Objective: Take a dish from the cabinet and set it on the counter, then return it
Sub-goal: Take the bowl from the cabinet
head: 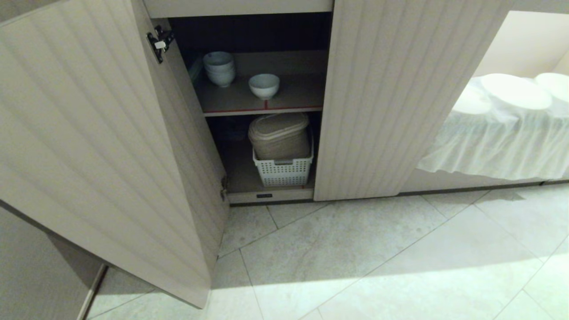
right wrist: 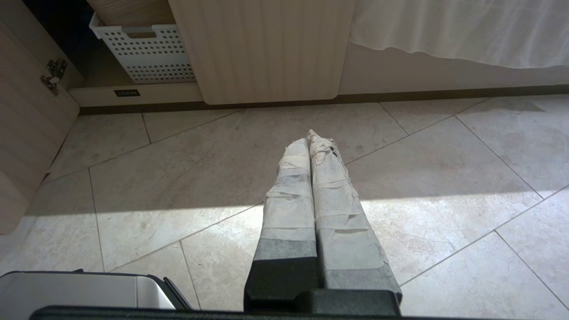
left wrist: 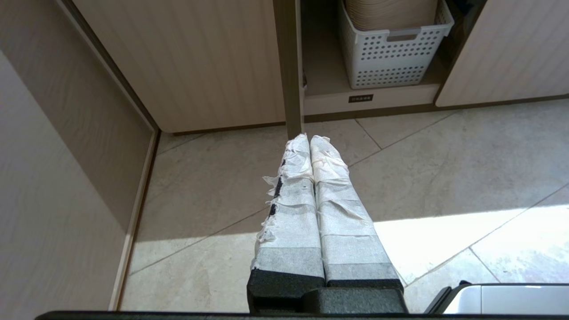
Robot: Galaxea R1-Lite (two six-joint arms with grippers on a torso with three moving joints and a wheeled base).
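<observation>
Tool positions first. Head view: neither tool appears. The cabinet [head: 373, 98] stands with its left door [head: 89, 146] swung wide. The dish [head: 264, 85] sits upright on the upper shelf [head: 293, 95], mouth up on its foot, beside the stacked bowls [head: 219, 68]; being round, it has no long axis. A basket [head: 283, 171] sits on the shelf below. Judged from this, no step is done: taking out, setting on the bench and returning all remain.

Left wrist view: left tool [left wrist: 310, 138] hangs over the floor [left wrist: 444, 178], fingers pressed together, empty.

Right wrist view: right tool [right wrist: 310, 138] likewise pressed together, empty, well apart from the cabinet.
</observation>
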